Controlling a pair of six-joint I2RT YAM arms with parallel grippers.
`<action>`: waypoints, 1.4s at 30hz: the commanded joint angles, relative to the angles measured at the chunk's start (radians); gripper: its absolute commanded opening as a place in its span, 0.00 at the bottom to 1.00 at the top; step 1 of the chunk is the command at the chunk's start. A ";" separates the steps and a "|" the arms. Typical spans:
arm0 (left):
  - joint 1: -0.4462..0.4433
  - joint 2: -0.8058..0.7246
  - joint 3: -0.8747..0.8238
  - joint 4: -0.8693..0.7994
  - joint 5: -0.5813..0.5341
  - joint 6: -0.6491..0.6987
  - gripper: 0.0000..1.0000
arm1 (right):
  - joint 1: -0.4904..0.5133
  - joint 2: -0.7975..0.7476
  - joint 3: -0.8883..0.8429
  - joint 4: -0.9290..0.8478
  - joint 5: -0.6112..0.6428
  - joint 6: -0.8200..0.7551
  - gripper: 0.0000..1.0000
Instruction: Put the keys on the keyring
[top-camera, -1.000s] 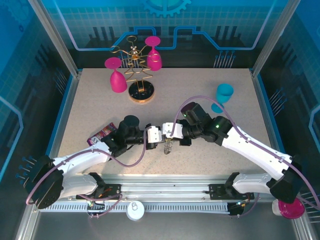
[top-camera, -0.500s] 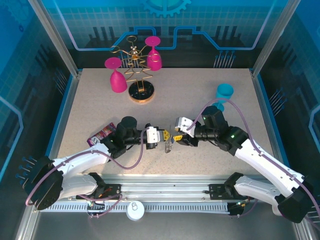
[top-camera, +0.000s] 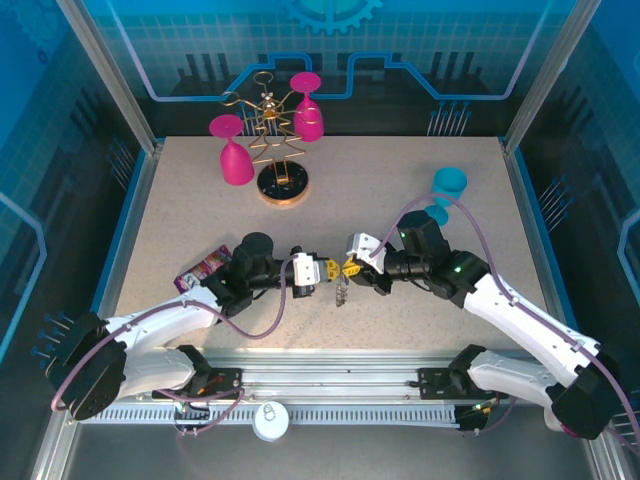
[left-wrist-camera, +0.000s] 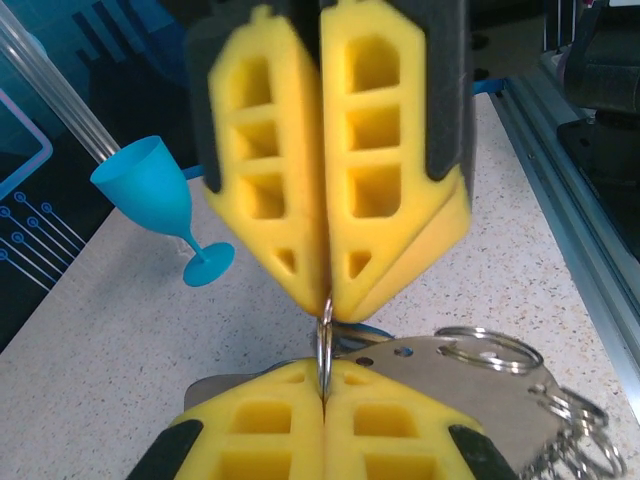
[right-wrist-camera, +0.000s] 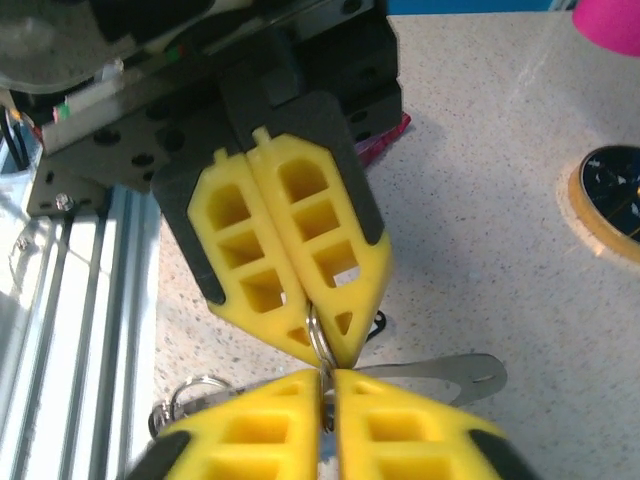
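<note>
Left gripper: its yellow fingers are pressing together, with only a thin seam between them, and are clamping the lower edge of the keyring.
Right gripper: its fingers are likewise pressing together and are pinching the opposite edge of the same ring.
The two grippers are meeting tip to tip, nearly touching, above the table.

The keyring is showing edge-on as a thin silver loop, bridging the small gap between the two sets of fingertips.
A flat silver piece with smaller rings and chain links is lying just beside the left fingertips. From above, this bunch is dangling just below the meeting point. I cannot make out the keys within it.

The table is speckled beige.
A blue goblet is standing upright to the far right.
A gold rack is carrying pink glasses at the far edge.
A pink packet is lying beside the left arm.
Blue translucent panels are enclosing the cell.
</note>
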 joint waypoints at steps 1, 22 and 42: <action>0.002 -0.027 -0.005 0.057 0.025 -0.021 0.00 | -0.010 0.007 0.038 -0.024 -0.002 -0.009 0.00; 0.002 -0.041 -0.050 0.194 0.169 -0.055 0.00 | -0.049 0.049 0.025 0.005 -0.071 0.112 0.16; 0.022 -0.023 -0.067 0.301 0.188 -0.143 0.00 | -0.062 -0.172 -0.105 0.137 -0.107 -0.013 0.34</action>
